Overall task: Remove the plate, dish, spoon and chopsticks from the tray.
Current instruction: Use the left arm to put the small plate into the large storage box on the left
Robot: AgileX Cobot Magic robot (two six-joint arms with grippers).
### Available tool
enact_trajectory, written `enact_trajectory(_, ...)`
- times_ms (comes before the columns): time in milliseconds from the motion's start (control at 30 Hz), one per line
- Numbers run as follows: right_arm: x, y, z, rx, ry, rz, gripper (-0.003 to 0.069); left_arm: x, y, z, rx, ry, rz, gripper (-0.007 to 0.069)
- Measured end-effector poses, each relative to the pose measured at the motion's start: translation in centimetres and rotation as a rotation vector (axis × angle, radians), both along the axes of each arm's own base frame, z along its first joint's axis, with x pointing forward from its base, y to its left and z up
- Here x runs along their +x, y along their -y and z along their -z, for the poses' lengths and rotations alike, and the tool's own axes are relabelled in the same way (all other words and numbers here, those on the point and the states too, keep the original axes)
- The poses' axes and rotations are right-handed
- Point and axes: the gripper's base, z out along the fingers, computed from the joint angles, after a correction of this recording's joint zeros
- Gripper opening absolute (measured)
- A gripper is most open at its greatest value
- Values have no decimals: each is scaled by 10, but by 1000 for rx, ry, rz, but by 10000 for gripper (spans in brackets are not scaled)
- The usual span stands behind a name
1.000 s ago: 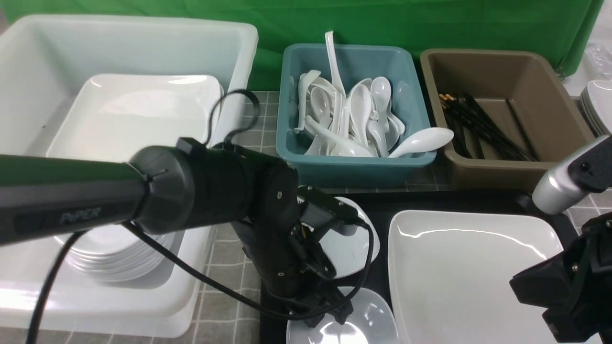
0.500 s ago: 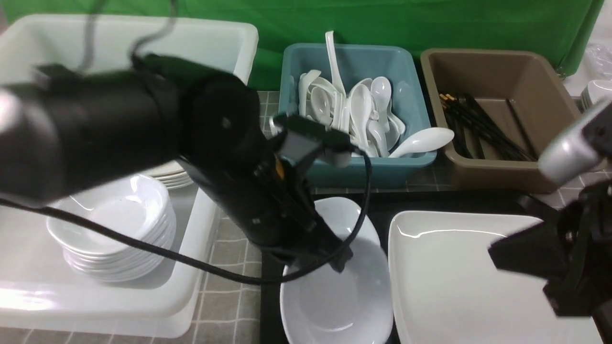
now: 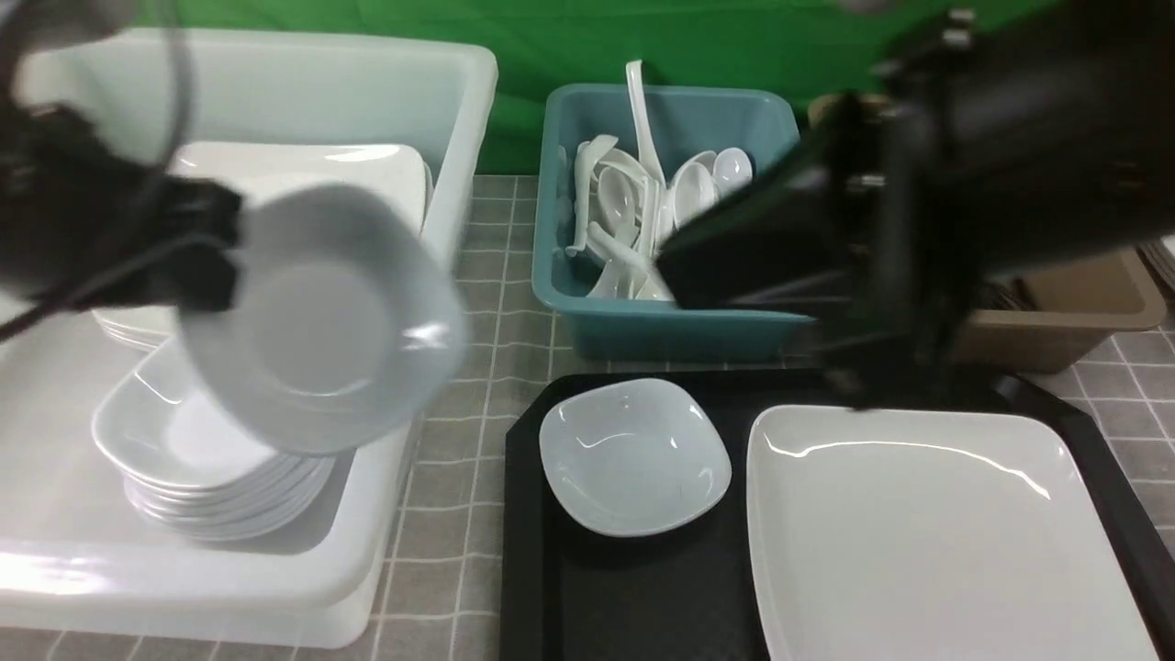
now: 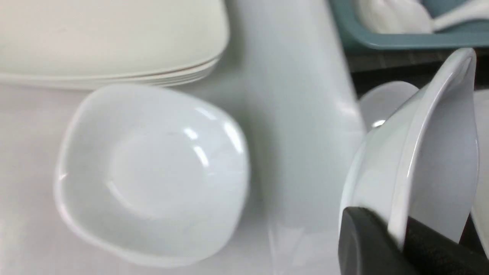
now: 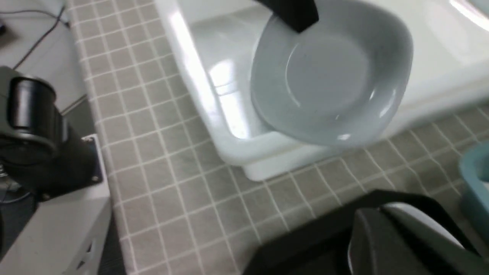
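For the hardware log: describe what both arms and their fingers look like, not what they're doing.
Both are motion-blurred. The left arm is matte black, with a thin black cable looping above it. Its fingers are matte black with squared tips. The right arm is bulky and black, with small silvery fittings near its top. No markings are legible.

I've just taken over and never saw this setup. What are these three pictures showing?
It is a robot with two arms. The front picture looks forward from between them; the other two come from wrist cameras. The left end effector pinches the rim of a small dish, in the air by the white tub of stacked dishes. On the black tray lie a second small dish and the large plate. The right arm is blurred; its end effector is closed.
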Motion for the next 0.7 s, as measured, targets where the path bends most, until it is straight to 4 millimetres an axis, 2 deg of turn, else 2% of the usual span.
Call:
enact_trajectory(167, 9, -35, 4, -11, -7, -61, 25, 3, -48, 33, -94, -7, -157, 31)
enact_trajectory(333, 18, -63, 14, -31, -24, -100, 25, 17, -65, 60, -69, -17, -181, 31)
enact_trajectory(467, 22, -71, 18, -36, -28, -105, 25, 28, -71, 73, -40, -37, -184, 43)
enact_trajectory(567, 23, -72, 19, -40, -28, -104, 25, 33, -74, 82, -28, -57, -166, 117)
enact_trajectory(700, 26, -64, 17, -96, -1, -63, 25, 33, -76, 81, 17, -65, -142, 318)
